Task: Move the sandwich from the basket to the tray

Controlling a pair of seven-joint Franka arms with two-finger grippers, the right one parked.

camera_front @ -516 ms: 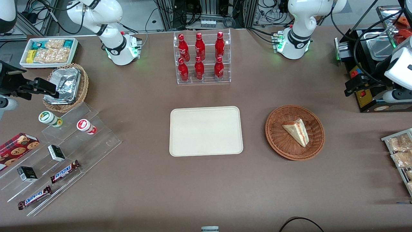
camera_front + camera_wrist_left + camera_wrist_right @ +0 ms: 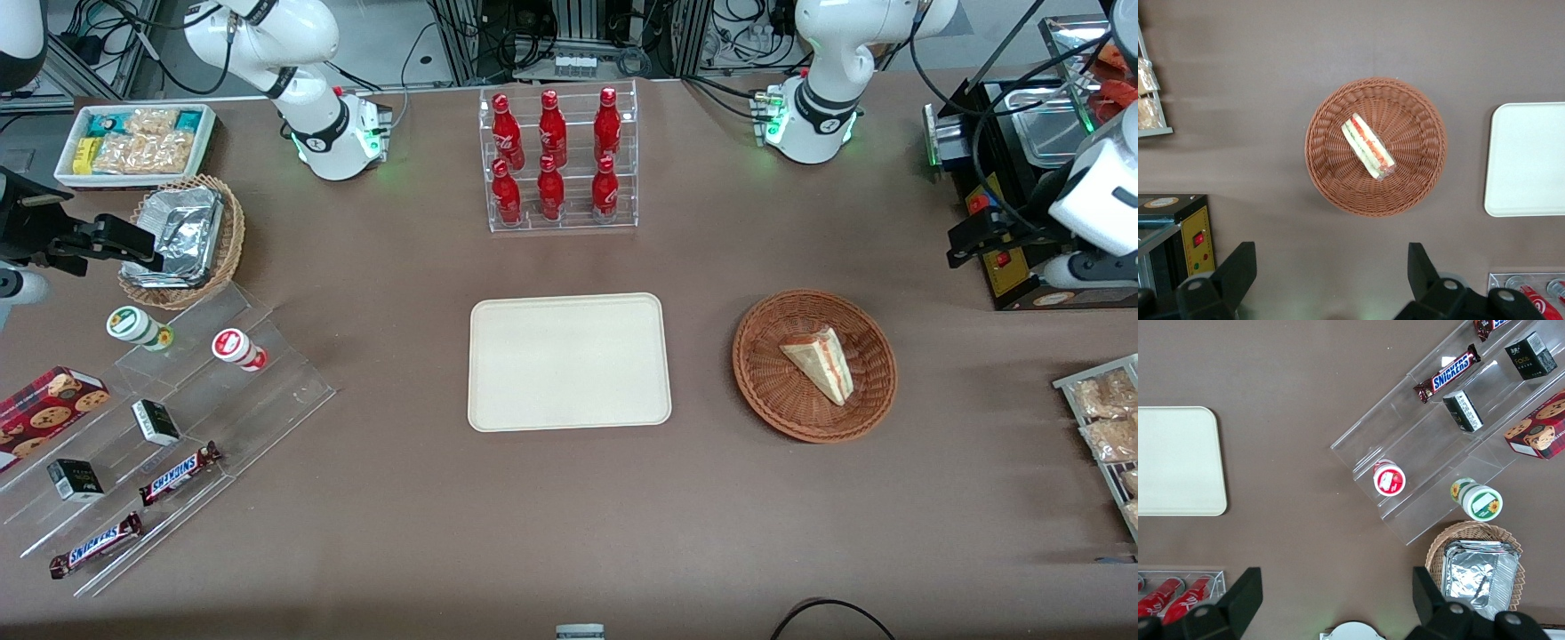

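Note:
The sandwich (image 2: 820, 363) (image 2: 1368, 145), a pale wedge with red, orange and green layers, lies inside the round reddish-brown basket (image 2: 769, 382) (image 2: 1418, 133). The cream-white tray (image 2: 569, 362) (image 2: 1528, 160) sits flat beside the basket, toward the parked arm's end, with nothing on it. My left gripper (image 2: 965, 242) (image 2: 1331, 267) hovers high above the table, farther from the front camera than the basket and toward the working arm's end. Its fingers (image 2: 1238, 270) stand wide apart, open, with only bare table between them.
A black appliance (image 2: 1005, 258) (image 2: 1178, 233) with a red switch stands close beside the gripper. Bagged snacks (image 2: 1102, 418) lie at the working arm's end. A clear rack of red bottles (image 2: 560, 160) stands farther from the front camera than the tray. A stepped acrylic display (image 2: 178, 418) sits toward the parked arm's end.
The left arm's wrist and gripper have barely moved. The sandwich, basket and tray have not moved.

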